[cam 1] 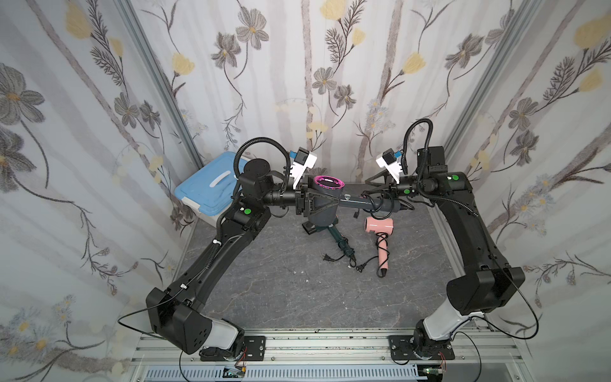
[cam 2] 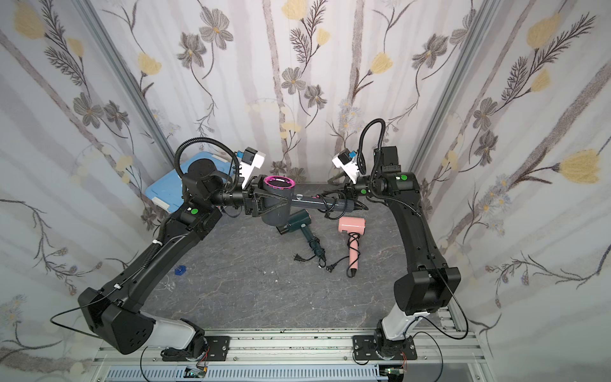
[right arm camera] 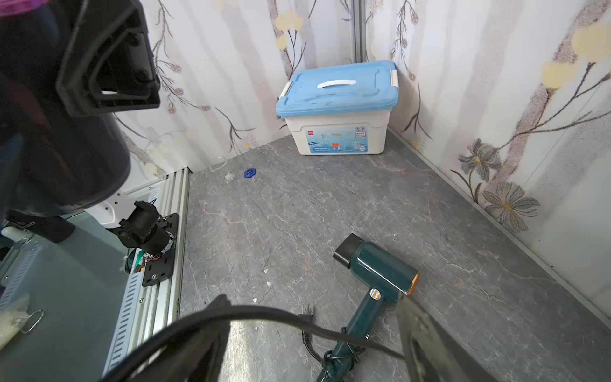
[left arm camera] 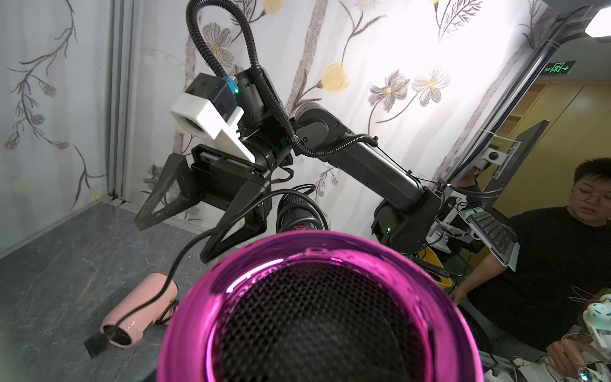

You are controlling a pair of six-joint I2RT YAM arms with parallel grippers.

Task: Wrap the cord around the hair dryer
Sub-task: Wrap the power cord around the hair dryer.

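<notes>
Mid-wrap. My left tool [cam 1: 327, 199] clamps the hair dryer [cam 1: 325, 189]; my right tool [left arm camera: 172, 239] gapes open (cord [left arm camera: 215, 231] across it). Next, probably: pinch cord, loop handle [cam 1: 355, 201].

The dark grey hair dryer [cam 1: 320, 222] hangs in the air above the table [cam 1: 281, 291]. Its barrel stands upright, the magenta-rimmed black mesh end facing up, and its handle is level. The black cord [cam 1: 380, 203] loops loosely around the handle's far end, with one strand trailing free.
</notes>
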